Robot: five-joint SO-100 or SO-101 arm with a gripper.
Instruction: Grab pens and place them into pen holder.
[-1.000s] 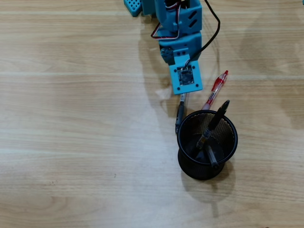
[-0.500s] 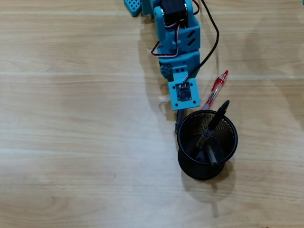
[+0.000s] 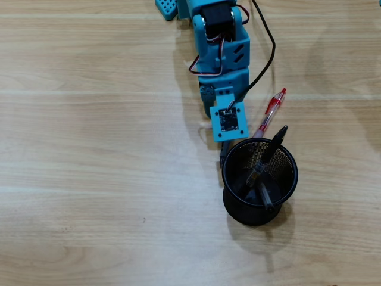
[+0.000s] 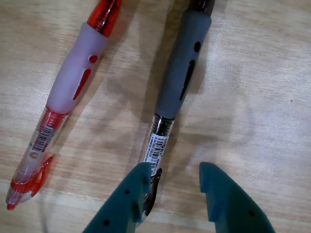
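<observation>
Two pens (image 4: 179,82) outside, seemingly two in holder (image 3: 286,186).

Red pen (image 4: 65,94) beside grey pen (image 4: 177,92) (roughly parallel), teal jaws parted at its clip end

A desk setting, office-like, is showing here — pale wood-grain tabletop (image 3: 89,149), a black mesh pen holder (image 3: 259,179) sitting on it, click pens (image 4: 73,102) lying beside.

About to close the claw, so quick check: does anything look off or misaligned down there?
Yes. In the wrist view the open claw sits off-centre: the grey pen lies under one finger rather than in the gap. The red pen lies apart, and the pen holder stands upright.
</observation>
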